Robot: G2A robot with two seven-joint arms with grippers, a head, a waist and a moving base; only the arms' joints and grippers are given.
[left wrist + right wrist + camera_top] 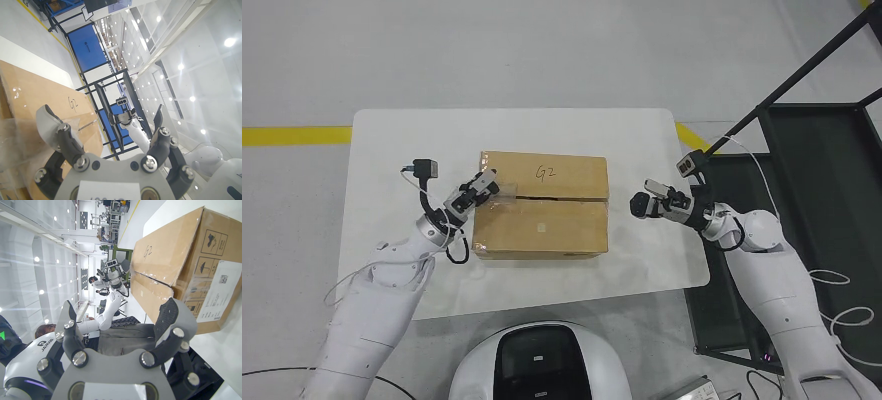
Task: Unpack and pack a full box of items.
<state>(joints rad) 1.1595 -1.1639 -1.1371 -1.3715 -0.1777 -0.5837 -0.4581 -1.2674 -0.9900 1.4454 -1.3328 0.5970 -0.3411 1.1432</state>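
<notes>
Cardboard box point(542, 205) closed on table point(382, 150) — I see left gripper point(485, 186) splayed at its taped edge, right gripper point(644, 196) splayed just beside.

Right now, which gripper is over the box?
Left gripper: over the left end of the box, by the seam. Right gripper hangs clear beyond its right end.
</notes>
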